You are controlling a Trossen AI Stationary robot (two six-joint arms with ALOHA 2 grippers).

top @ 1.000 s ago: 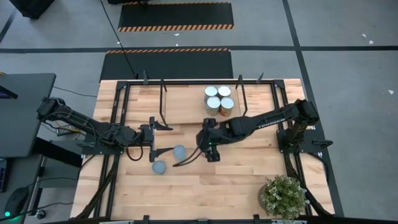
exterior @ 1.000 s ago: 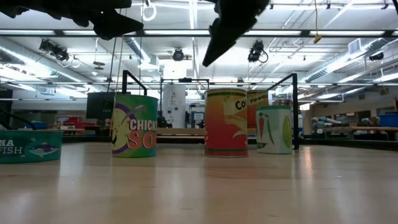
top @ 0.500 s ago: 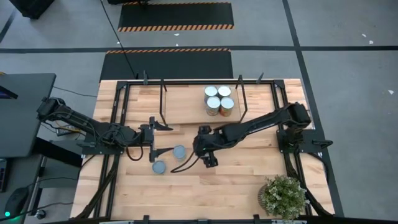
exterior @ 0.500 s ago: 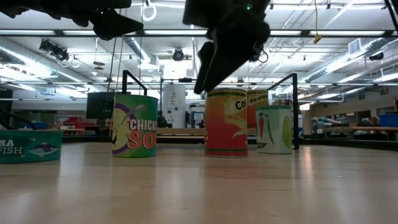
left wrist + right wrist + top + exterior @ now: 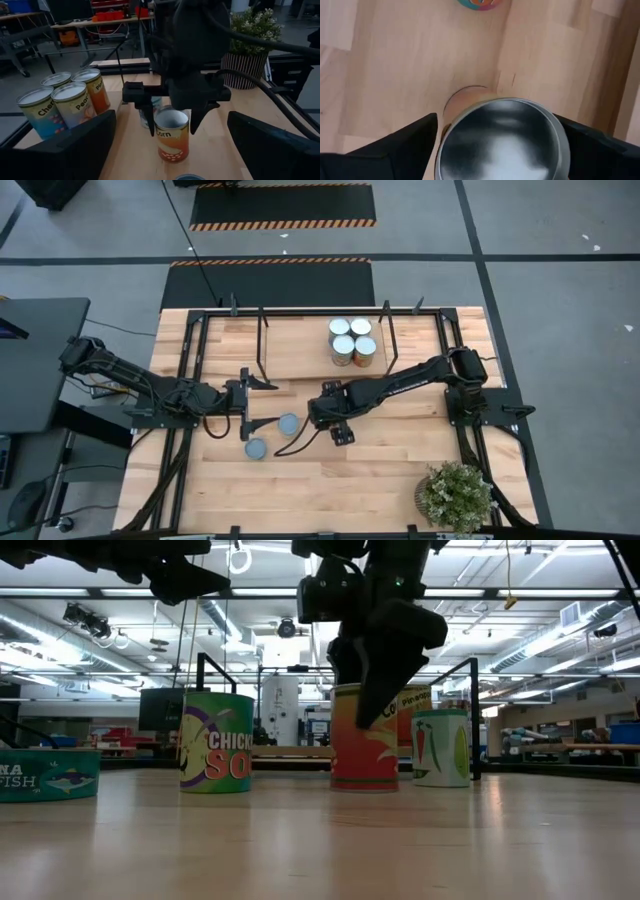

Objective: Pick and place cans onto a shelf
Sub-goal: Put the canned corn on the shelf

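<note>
While the corn can (image 5: pixel 171 136) stands upright on the table (image 5: pixel 400 470) near its middle, just in front of the shelf (image 5: pixel 300 350), the right gripper (image 5: pixel 172 125) hangs directly over it. Its fingers (image 5: pixel 395 145) are spread wide, one on each side of the can's upper rim, and a gap shows between each finger and the can. In the right wrist view the can's silver top (image 5: pixel 502 136) fills the space between the two fingers. From above, the right gripper (image 5: pixel 335 415) hides this can. In the low view the gripper (image 5: pixel 385 670) partly covers the can's orange side (image 5: pixel 362 755).

Just beside it toward the left arm stands a second can (image 5: pixel 289 423), and a third can (image 5: pixel 256 448) sits a little nearer the table's front edge. Four more cans (image 5: pixel 352 342) stand in a tight square on the shelf's right end, touching or nearly so.

The left gripper (image 5: pixel 262 402) waits over the table to the left of the loose cans, facing them, its fingers wide apart and holding nothing.

A potted plant (image 5: pixel 455 495) sits at the table's front right corner.
</note>
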